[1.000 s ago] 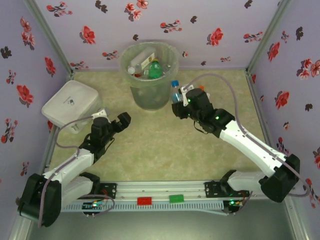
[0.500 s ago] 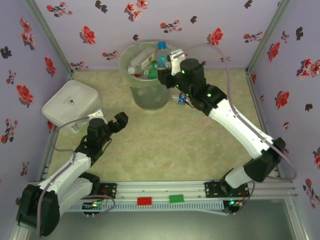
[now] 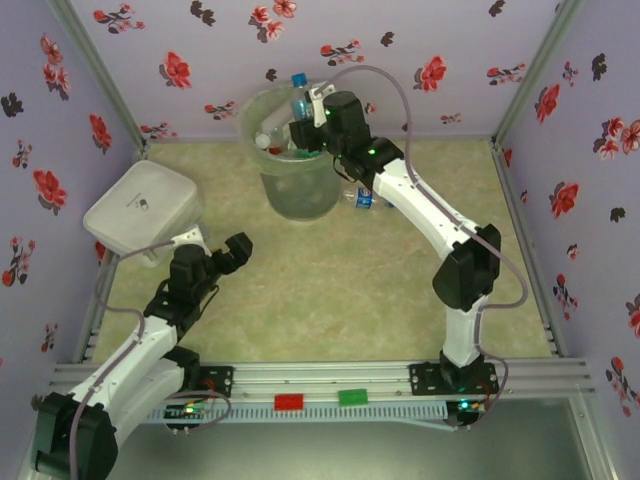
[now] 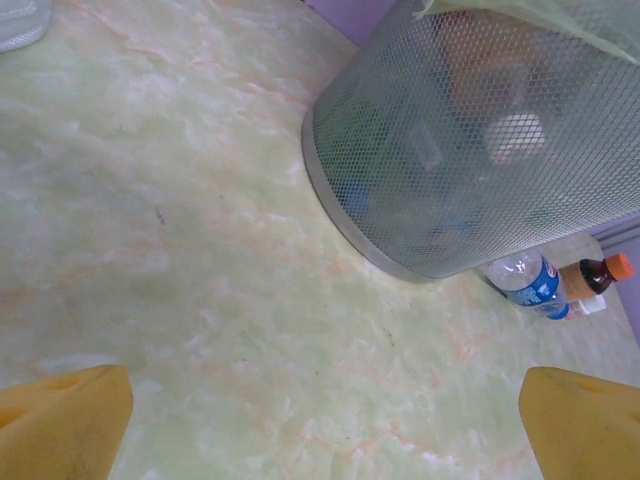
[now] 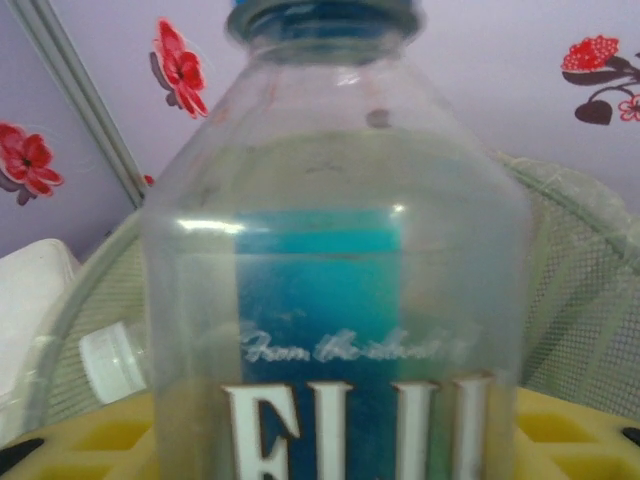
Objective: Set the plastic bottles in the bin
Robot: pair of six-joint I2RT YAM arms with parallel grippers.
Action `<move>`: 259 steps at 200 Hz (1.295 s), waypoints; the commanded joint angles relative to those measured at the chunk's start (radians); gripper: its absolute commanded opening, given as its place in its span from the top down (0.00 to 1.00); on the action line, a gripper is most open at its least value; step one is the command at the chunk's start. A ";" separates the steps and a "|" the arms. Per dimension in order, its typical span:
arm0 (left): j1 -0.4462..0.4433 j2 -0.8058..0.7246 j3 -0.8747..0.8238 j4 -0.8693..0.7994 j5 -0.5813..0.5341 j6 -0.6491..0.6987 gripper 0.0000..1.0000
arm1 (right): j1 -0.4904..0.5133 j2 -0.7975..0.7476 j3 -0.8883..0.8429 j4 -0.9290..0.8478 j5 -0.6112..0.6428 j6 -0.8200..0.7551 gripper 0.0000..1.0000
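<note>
Bottle of clear plastic with a blue label and a blue cap (image 5: 330,280) stands upright between the yellow fingers (image 5: 575,425) of the right gripper (image 3: 303,128). In the top view this bottle (image 3: 297,98) is directly above the open mouth of the large round bin of translucent grey-green mesh (image 3: 300,190). The right arm is stretched far forward to reach there. The fingers are on both sides of the bottle, but I cannot tell whether they press it or are a little apart from it.

Inside the bin, a clear bottle with a white cap (image 5: 110,360) lies against the wall, low behind the raised one.

On the pale green marbled table (image 4: 200,250), another clear bottle with a blue label (image 4: 525,283) lies just beside the foot of the bin, on its right side. A brown bottle with an orange cap (image 4: 600,272) is close behind it.

The left gripper (image 3: 222,258) is low over the table, well apart from the bin, and its yellow fingertips (image 4: 70,420) are spread wide with nothing between them. A white rounded-square flat container (image 3: 140,205) sits near the left wall.
</note>
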 commanded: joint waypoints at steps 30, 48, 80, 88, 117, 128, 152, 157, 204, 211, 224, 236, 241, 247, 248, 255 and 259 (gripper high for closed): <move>0.015 0.002 -0.006 -0.011 -0.032 0.029 0.00 | -0.002 -0.029 0.042 0.013 0.050 0.022 0.01; 0.015 0.012 0.001 -0.005 -0.032 0.032 0.00 | -0.003 -0.058 0.038 0.014 0.070 0.001 0.00; 0.017 0.030 0.004 0.015 -0.032 0.031 0.00 | -0.005 -0.134 -0.012 0.015 0.114 -0.047 0.00; 0.017 0.035 0.006 0.018 -0.032 0.031 0.00 | -0.007 -0.156 -0.036 0.017 0.129 -0.061 0.01; 0.019 0.047 0.015 0.020 -0.033 0.035 0.00 | -0.027 -0.238 -0.142 0.006 0.169 -0.105 0.00; 0.020 0.048 0.019 0.017 -0.032 0.038 0.00 | -0.039 -0.272 -0.197 -0.008 0.178 -0.116 0.01; 0.026 0.049 0.027 0.014 -0.033 0.039 0.00 | -0.074 -0.356 -0.348 -0.042 0.179 -0.134 0.00; 0.027 0.049 0.029 0.015 -0.034 0.039 0.00 | -0.082 -0.376 -0.384 -0.048 0.178 -0.134 0.00; 0.040 0.079 0.065 0.043 -0.034 0.038 0.00 | -0.191 -0.479 -0.612 -0.129 -0.008 -0.122 0.00; 0.043 0.089 0.076 0.043 -0.032 0.039 0.00 | -0.205 -0.472 -0.627 -0.144 -0.032 -0.128 0.00; 0.046 0.108 0.099 0.046 -0.026 0.040 0.00 | -0.228 -0.448 -0.637 -0.166 -0.080 -0.157 0.01; 0.048 0.128 0.119 0.050 -0.017 0.037 0.00 | -0.242 -0.414 -0.632 -0.182 -0.113 -0.190 0.02; 0.048 0.136 0.126 0.053 -0.014 0.036 0.00 | -0.249 -0.392 -0.624 -0.188 -0.118 -0.210 0.03; 0.050 0.147 0.136 0.055 -0.007 0.034 0.00 | -0.255 -0.369 -0.614 -0.195 -0.120 -0.232 0.03; 0.051 0.149 0.138 0.055 -0.006 0.033 0.00 | -0.256 -0.365 -0.612 -0.196 -0.119 -0.236 0.03; 0.053 0.161 0.147 0.057 0.000 0.027 0.00 | -0.260 -0.342 -0.602 -0.197 -0.120 -0.258 0.03; 0.053 0.167 0.153 0.058 0.004 0.024 0.00 | -0.264 -0.327 -0.594 -0.195 -0.118 -0.273 0.03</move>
